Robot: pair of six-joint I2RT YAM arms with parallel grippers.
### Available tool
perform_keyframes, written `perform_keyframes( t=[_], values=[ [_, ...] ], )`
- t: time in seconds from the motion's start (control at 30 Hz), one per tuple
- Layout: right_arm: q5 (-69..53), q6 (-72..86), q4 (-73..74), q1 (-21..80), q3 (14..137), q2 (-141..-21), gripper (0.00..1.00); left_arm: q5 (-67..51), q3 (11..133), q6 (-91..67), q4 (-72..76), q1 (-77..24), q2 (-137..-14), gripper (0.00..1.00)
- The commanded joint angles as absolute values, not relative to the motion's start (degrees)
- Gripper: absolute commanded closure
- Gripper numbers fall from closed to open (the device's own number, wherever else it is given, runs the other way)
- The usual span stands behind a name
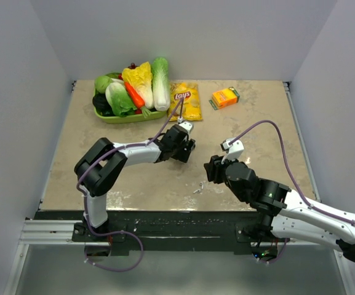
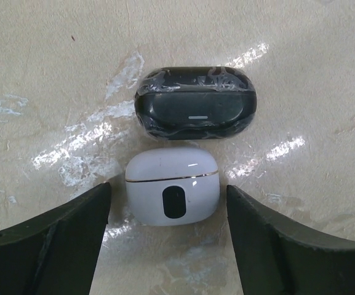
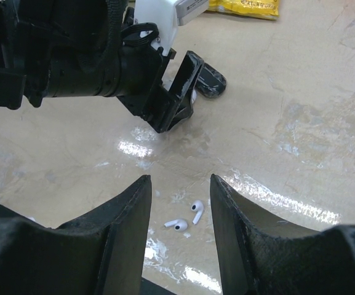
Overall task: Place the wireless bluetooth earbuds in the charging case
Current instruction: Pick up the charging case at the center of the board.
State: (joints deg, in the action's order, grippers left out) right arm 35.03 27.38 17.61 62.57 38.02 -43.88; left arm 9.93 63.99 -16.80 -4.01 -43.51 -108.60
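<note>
Where the left pincer (image 2: 168, 187) gapes, the white case (image 2: 172, 175) sits between (untouched).

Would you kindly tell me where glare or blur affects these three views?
Left wrist view: glare streaks the table beside the white case, and the wrapped black case glints; both are sharp. Right wrist view: bright patches near the earbuds, which read clearly; the near fingers are dark and soft. Top external view: even light, earbuds only a pale speck.
</note>
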Motion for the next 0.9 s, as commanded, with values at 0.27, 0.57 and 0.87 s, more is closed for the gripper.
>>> perform_keyframes(
  t=[0.27,0.57,0.87],
  values=[
    [36.3,27.6,16.7,62.4,39.6,-43.3,0.53,11.2,65.2,-17.3,-4.8,-43.2,-111.3,0.34],
    [36.3,27.7,16.5,62.4,39.5,-43.4,0.53,11.9,62.8,-18.5,-3.5,-43.2,-110.0,0.69],
    [43.8,28.0,15.7,62.4,43.6,-45.5,0.49,17.0,41.9,-18.3,25.9,-43.9,-86.2,1.0]
  ],
)
